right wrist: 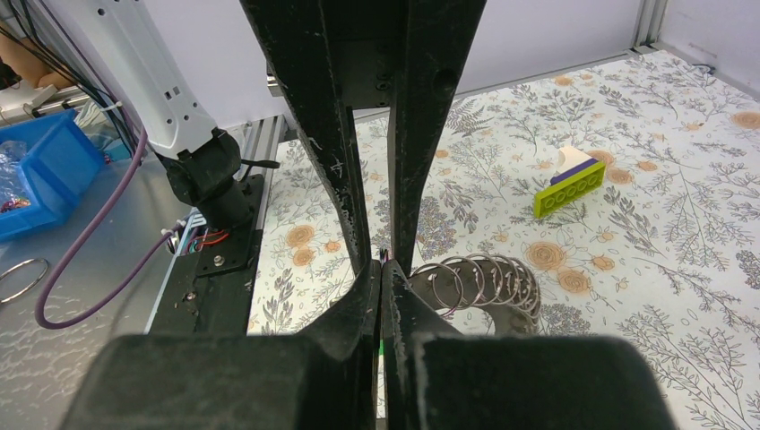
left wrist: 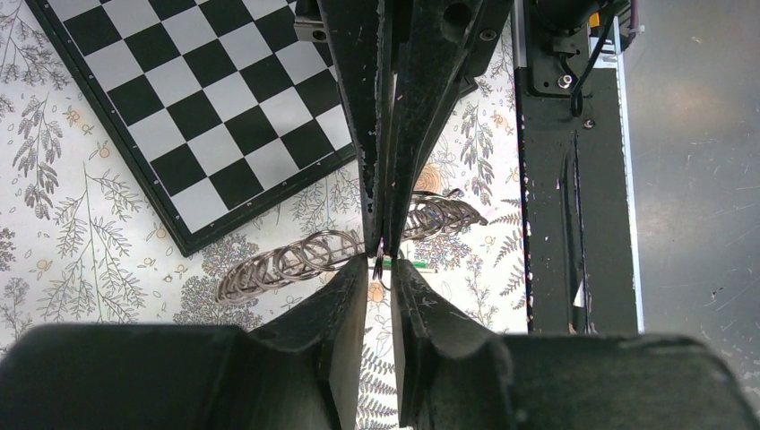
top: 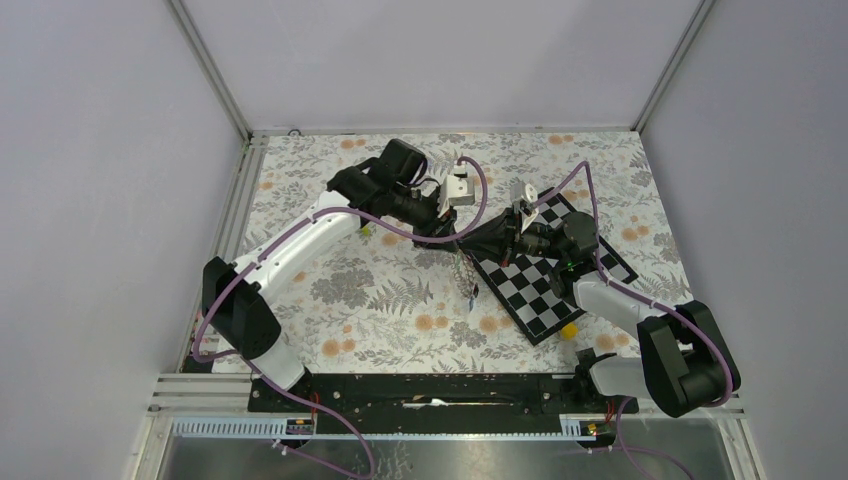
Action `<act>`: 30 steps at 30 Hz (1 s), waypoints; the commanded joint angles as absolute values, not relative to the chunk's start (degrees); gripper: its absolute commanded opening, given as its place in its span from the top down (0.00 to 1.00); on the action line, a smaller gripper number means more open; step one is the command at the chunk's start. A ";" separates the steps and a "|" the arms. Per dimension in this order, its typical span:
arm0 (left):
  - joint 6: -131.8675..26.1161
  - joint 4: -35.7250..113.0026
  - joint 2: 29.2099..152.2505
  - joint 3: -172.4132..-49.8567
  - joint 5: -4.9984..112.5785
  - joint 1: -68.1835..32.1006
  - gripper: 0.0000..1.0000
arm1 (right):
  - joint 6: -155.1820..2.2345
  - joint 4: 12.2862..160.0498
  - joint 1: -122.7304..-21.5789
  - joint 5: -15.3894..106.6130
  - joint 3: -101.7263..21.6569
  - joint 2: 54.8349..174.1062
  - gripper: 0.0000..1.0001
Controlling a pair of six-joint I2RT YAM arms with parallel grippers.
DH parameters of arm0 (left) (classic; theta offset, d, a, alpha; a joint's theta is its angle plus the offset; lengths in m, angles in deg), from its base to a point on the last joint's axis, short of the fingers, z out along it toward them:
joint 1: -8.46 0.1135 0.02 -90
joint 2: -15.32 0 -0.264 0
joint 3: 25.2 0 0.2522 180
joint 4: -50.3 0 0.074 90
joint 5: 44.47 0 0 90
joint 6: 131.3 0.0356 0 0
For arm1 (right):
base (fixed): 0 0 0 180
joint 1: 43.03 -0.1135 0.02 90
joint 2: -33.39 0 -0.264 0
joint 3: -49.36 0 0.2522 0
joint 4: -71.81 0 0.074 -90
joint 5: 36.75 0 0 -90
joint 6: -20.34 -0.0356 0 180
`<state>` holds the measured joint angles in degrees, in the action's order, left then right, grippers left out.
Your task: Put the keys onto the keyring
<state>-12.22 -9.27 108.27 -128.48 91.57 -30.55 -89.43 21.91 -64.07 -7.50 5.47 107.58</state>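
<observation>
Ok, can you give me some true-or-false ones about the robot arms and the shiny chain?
1. The left gripper and right gripper meet tip to tip. True.
2. The keyring lies on the checkerboard. False: its rings hang beside the board, over the flowery cloth.
3. A yellow-green brick lies on the flowery cloth. True.
4. The checkerboard is red and white. False: it is black and white.

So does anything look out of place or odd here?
Only mildly: the checkerboard lies skewed to the table edges, partly under the right arm. The keyring hangs above the table where the left gripper and right gripper meet tip to tip.
</observation>
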 commanded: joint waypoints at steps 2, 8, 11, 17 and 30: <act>-11.55 -7.94 108.72 -128.37 93.09 -30.67 0.79 | -88.60 18.23 -63.95 -8.01 3.28 105.76 1.00; -11.51 -7.98 108.84 -128.40 93.24 -30.68 0.87 | -88.62 18.20 -64.01 -7.96 3.32 105.73 1.00; -11.45 -7.92 108.68 -128.31 93.08 -30.72 0.95 | -88.59 18.20 -63.97 -7.92 3.31 105.60 1.00; -9.89 -9.84 107.69 -128.56 90.07 -30.75 1.00 | -87.28 18.85 -63.86 -7.38 3.66 105.50 1.00; -5.16 -25.82 111.15 -139.82 68.49 -36.48 1.00 | -80.49 22.65 -63.87 -8.02 4.17 105.83 0.65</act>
<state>-6.88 -21.77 111.11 -134.64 75.94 -35.24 -83.18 23.73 -64.02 -7.43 5.47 107.28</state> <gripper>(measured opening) 0.018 0.327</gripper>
